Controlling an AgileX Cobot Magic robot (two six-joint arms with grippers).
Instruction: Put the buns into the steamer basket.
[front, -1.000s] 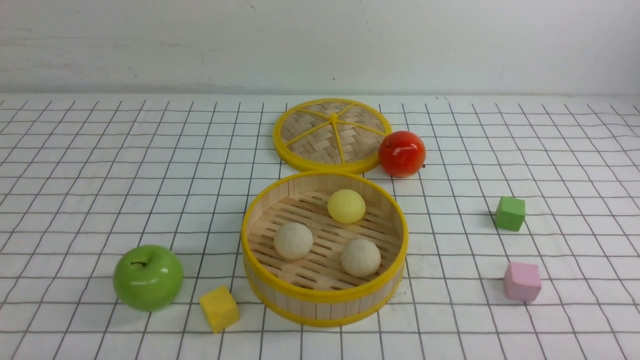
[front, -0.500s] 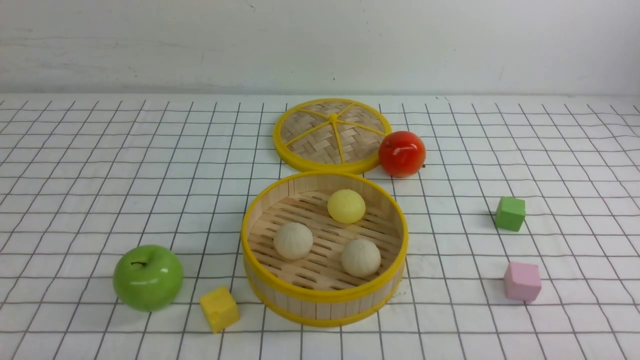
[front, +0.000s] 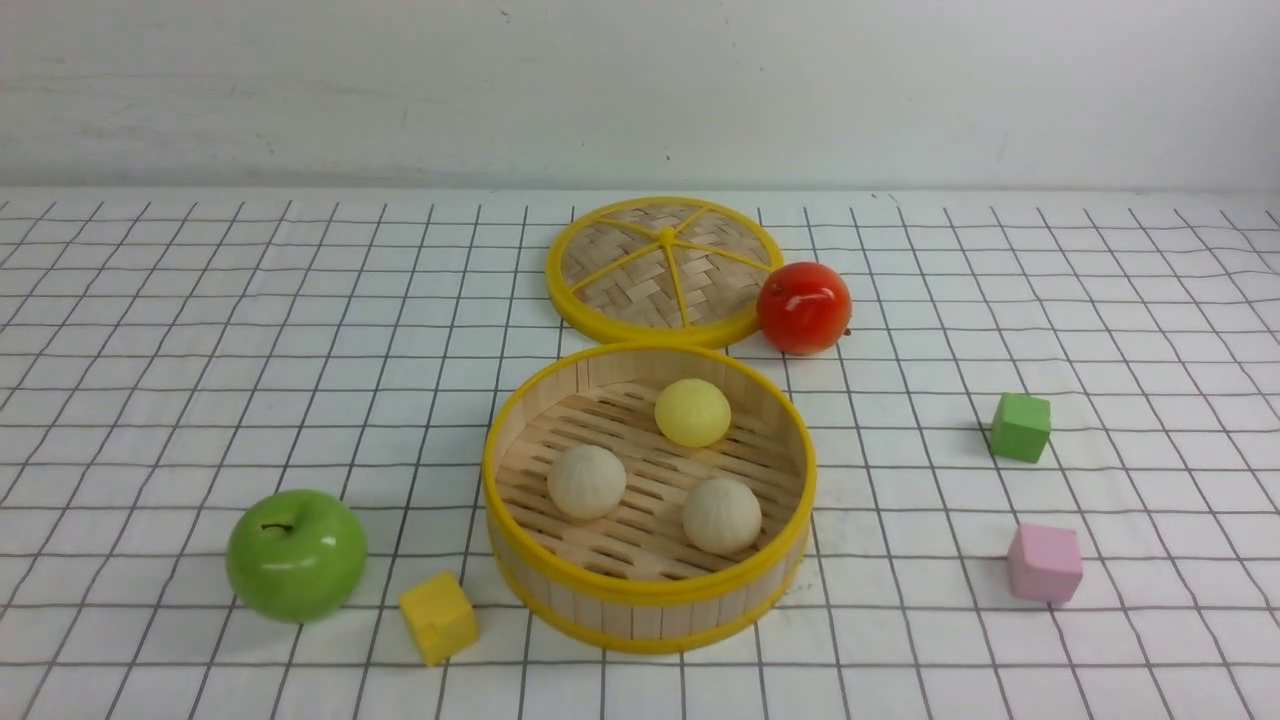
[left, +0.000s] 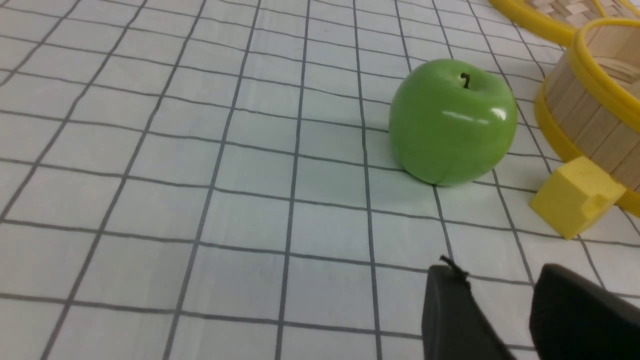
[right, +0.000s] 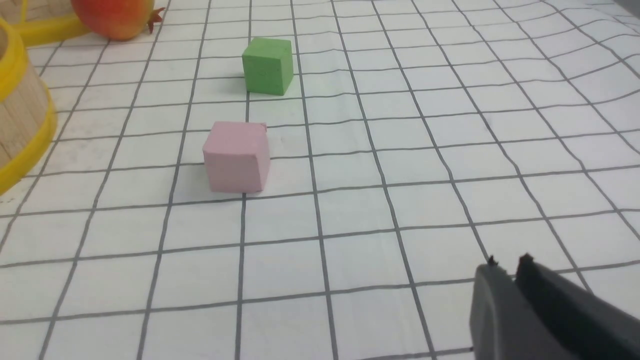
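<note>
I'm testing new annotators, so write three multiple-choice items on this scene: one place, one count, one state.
1. Where are the buns?
A) On the lid
B) In the steamer basket
C) Beside the pink cube

2. How many buns are there?
A) Two
B) Three
C) Five

3. How is the steamer basket?
A) Upside down
B) Covered
C) Uncovered

1 B: the buns sit on its slatted floor.
2 B: two whitish, one yellow.
3 C: the steamer basket shows its inside, the lid lying behind it.
</note>
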